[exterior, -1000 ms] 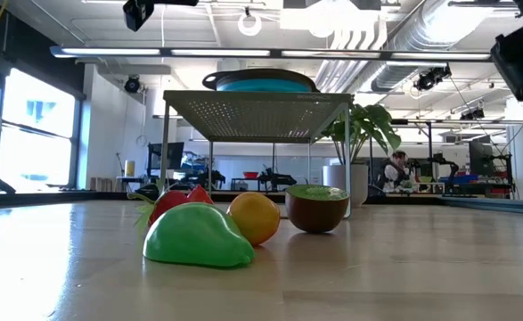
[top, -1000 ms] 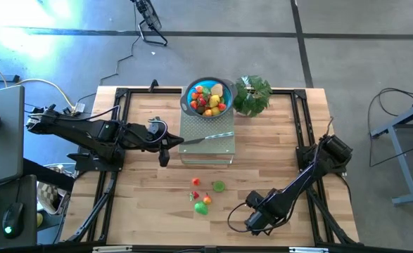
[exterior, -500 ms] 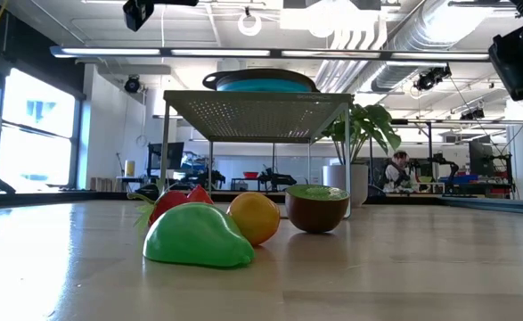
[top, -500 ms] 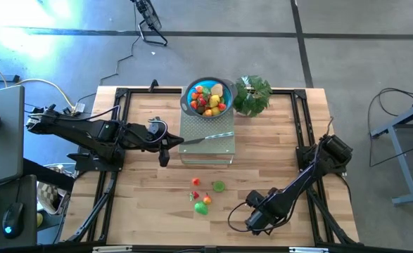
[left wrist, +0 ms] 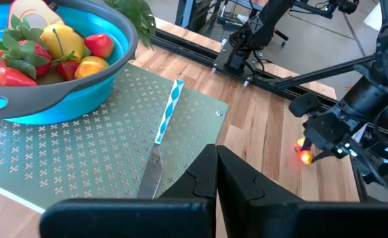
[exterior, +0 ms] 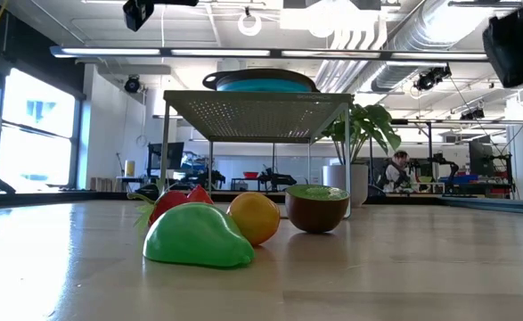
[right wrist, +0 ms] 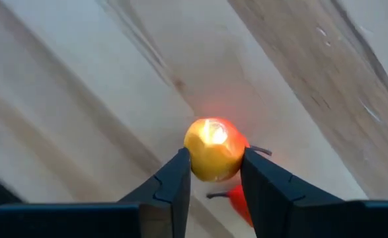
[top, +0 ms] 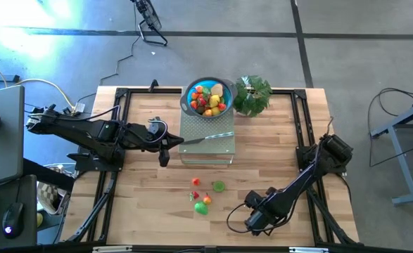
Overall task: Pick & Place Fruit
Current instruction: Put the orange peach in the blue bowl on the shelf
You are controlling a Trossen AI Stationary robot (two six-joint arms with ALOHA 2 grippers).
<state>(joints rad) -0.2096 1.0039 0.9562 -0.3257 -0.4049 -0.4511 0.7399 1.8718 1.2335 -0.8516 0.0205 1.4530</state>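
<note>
even overhead light fills the high view, the counter point(top: 262, 154) bright with short soft shadows. in the low view, ceiling strip lamps point(exterior: 243, 52) and pale windows point(exterior: 29, 125) glare behind sharp foreground fruit. the right wrist view is blurred, a hot orange-white glare burning on a yellow fruit point(right wrist: 213, 149); the wood grain smears.

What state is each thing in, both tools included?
Left tool: shut, empty, beside the rack.
Right tool: closed on a yellow fruit.
Blue bowl: upright on the rack, filled with toy fruits.
Knife: lying flat on the rack.
Green pear: resting on the table.
</note>
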